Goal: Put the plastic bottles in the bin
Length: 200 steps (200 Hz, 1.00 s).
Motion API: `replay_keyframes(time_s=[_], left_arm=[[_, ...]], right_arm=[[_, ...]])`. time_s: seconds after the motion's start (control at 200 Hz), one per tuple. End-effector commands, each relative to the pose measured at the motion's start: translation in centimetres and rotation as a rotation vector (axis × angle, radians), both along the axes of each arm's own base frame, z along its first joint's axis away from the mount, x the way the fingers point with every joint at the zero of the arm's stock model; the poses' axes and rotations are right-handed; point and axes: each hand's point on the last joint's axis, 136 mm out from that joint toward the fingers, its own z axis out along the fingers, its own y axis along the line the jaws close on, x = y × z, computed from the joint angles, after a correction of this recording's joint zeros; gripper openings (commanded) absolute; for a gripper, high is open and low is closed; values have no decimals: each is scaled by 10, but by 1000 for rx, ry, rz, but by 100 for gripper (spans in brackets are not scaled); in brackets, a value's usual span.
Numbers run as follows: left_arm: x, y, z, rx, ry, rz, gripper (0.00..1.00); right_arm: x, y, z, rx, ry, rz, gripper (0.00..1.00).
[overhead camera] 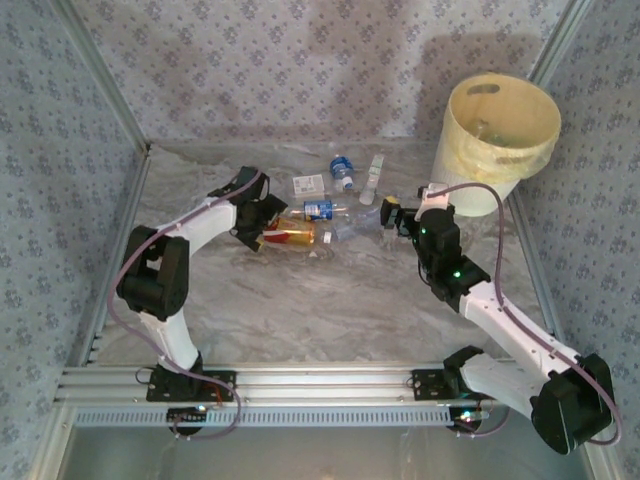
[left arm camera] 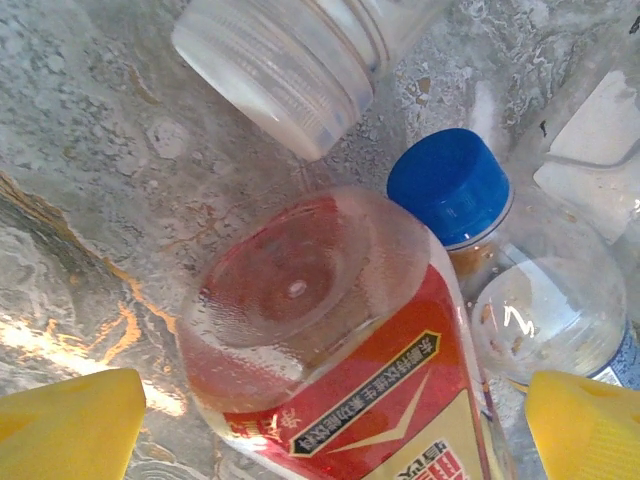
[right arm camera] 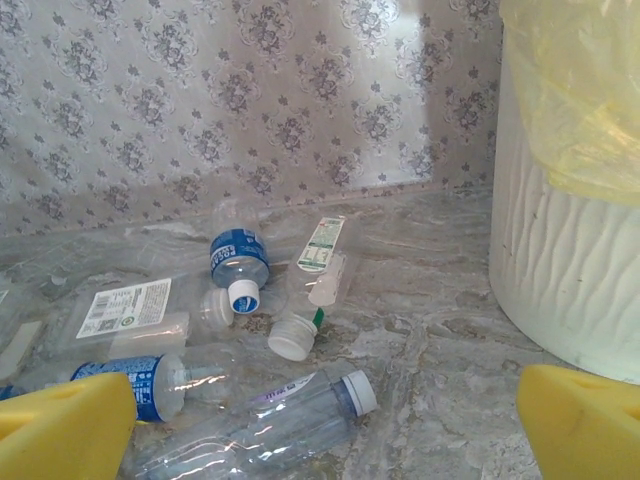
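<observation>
On the table [overhead camera: 300, 310] lie seven plastic bottles [overhead camera: 295, 237] near one bin [overhead camera: 472, 150]; left fingers [left arm camera: 65, 425] and right fingers [right arm camera: 580, 420] both spread wide.

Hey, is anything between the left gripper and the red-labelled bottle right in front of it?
Nothing visible. The open left gripper faces the base of the clear plastic bottle with the red label, a yellow finger on each side. A clear blue-capped bottle lies close beside it.

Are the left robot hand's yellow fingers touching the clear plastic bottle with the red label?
Apart. In the left wrist view, the left gripper has its yellow fingers either side of the red-labelled clear plastic bottle, gaps showing.
</observation>
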Motion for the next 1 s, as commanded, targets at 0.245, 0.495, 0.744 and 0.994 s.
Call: replay_keyframes(time_s=[0.245, 0.495, 0.744, 0.994], left_arm=[[-2, 0, -26, 2, 120, 206, 96], [4, -8, -43, -8, 138, 191, 79], [11, -8, -28, 12, 49, 110, 70], [18, -9, 8, 50, -111, -40, 62]], right_arm=[[-3, -7, -4, 1, 12, -28, 100], [-4, -7, -8, -2, 28, -30, 100], [-2, 22, -7, -53, 4, 148, 100], [2, 64, -22, -75, 54, 353, 100]])
